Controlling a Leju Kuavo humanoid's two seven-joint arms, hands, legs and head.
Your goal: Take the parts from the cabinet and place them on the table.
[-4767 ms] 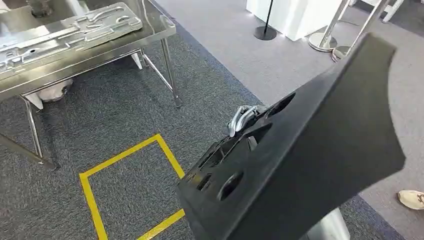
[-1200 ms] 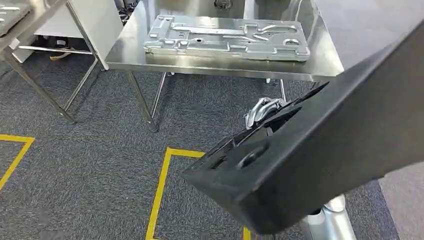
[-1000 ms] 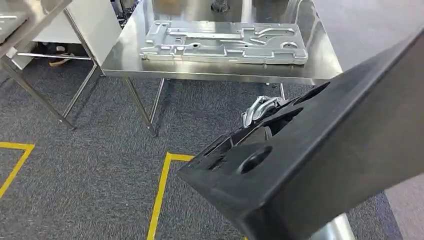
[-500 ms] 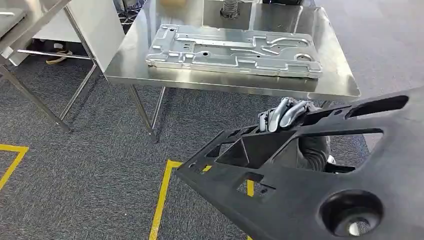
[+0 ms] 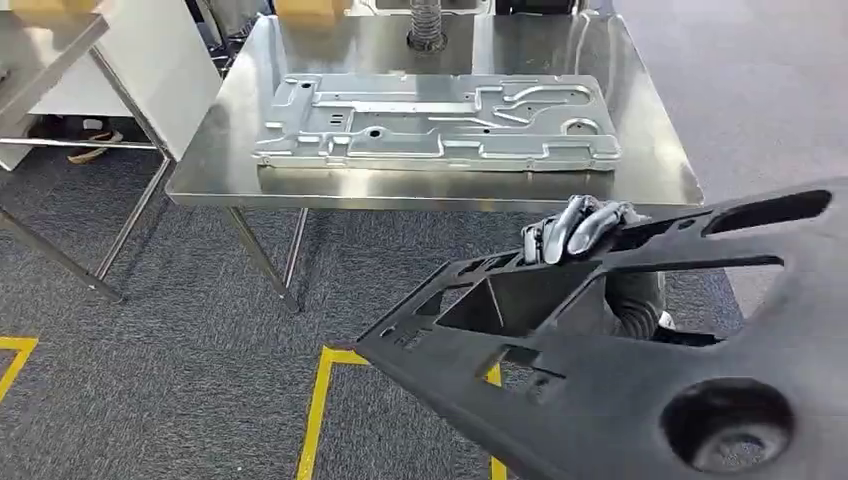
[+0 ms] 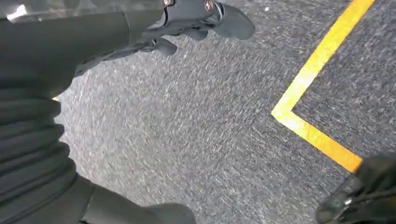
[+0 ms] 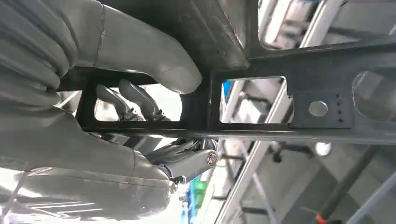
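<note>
Head view: a large black moulded plastic panel with cut-outs [image 5: 640, 390] was held in front of the steel table [image 5: 650, 170], not yet over it; a stamped grey metal plate [image 5: 430, 125] already lay there (collision likely if set down blind). Right hand [image 5: 580, 228] was seen curled over the panel's edge.

Left wrist view: left hand [image 6: 187, 23] was seen hanging above carpet, fingers [image 6: 233, 21] loosely apart, nothing held.

Right wrist view: fingers [image 7: 135, 100] were hooked through a slot; one-handed grip, slipping judged possible.

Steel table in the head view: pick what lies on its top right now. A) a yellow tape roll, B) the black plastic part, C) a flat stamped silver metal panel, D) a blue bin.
C: a stamped silver metal panel lies flat on the steel table; the right hand holds the black plastic part short of the table.
</note>
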